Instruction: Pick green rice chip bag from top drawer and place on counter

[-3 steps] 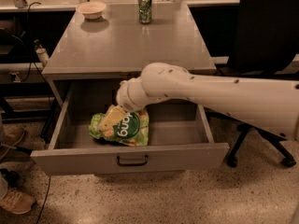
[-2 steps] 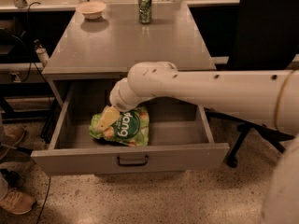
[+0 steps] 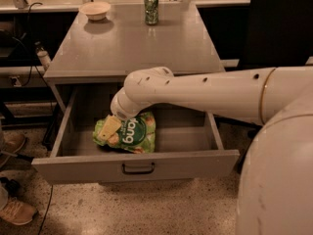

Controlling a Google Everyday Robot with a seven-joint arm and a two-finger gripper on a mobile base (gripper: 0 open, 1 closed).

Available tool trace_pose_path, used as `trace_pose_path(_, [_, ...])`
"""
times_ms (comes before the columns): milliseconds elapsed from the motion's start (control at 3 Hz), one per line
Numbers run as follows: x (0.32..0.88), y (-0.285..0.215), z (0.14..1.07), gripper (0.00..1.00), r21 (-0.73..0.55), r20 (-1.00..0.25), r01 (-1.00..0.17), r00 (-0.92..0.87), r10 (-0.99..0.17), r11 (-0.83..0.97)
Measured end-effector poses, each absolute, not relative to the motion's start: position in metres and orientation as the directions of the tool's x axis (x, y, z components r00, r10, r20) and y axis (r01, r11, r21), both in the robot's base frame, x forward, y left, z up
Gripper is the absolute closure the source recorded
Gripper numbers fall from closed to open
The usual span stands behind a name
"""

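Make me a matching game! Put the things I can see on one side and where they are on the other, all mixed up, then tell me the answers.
Things:
1. green rice chip bag
2. soda can
3. bowl
4. pincer

Places:
A. back left corner of the counter
B. lying inside the open top drawer
C. down in the drawer, at the bag's left end
D. standing upright at the back of the counter, near the middle

Pairs: 1-B, 2-D, 3-A, 4-C
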State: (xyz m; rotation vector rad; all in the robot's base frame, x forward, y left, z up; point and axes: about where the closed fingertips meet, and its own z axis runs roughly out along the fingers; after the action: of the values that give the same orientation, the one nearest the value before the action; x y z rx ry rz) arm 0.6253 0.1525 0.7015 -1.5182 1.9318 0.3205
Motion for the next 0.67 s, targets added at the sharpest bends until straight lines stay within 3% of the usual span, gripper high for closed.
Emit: trace_pose_path(667, [0.621, 0.152, 0.662, 0.0, -0.104, -0.671, -0.943, -0.167, -0.722, 0.315])
